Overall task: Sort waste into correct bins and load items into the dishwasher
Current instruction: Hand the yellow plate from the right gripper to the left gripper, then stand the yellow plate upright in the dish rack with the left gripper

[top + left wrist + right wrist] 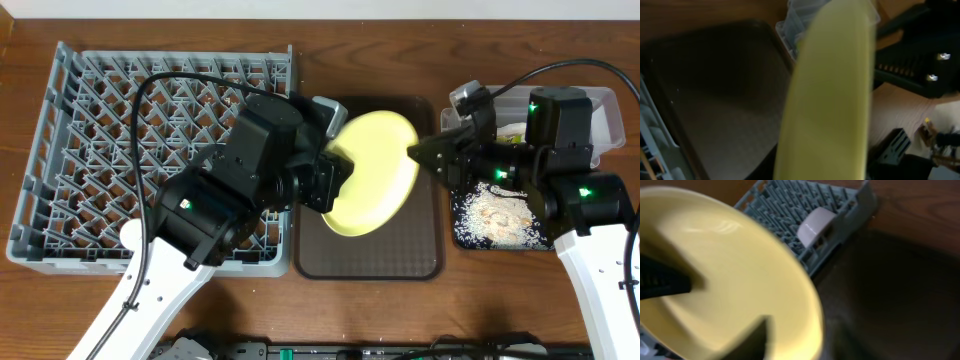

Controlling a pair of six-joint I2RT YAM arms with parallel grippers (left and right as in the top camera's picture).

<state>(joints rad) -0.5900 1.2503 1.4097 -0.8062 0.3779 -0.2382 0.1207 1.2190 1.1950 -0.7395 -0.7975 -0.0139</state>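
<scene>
From above, the yellow plate [375,175] is tipped up in the air over the brown tray [400,255]. The left gripper [333,168] pinches the plate's left edge. The right gripper [413,152] touches the plate's right edge with its tips. The big grey rack [100,130] sits on the left side of the table. On the right is a black tray [455,228] with pale crumbs [495,210] in it. A clear tub [605,105] sits just behind it.

The left wrist camera sees the plate [830,100] from the side, big and blurry. The brown tray [715,90] lies below it. The clear tub [795,25] is at the top. The black right arm [925,55] is on the right. I cannot see the left fingers clearly here.

The right wrist camera sees the plate [730,280] filling the left side. Two dark fingers [665,280] show over it, set apart. I cannot tell if they squeeze the plate. Behind is the rack [790,205] with a white bowl [815,225] in it.
</scene>
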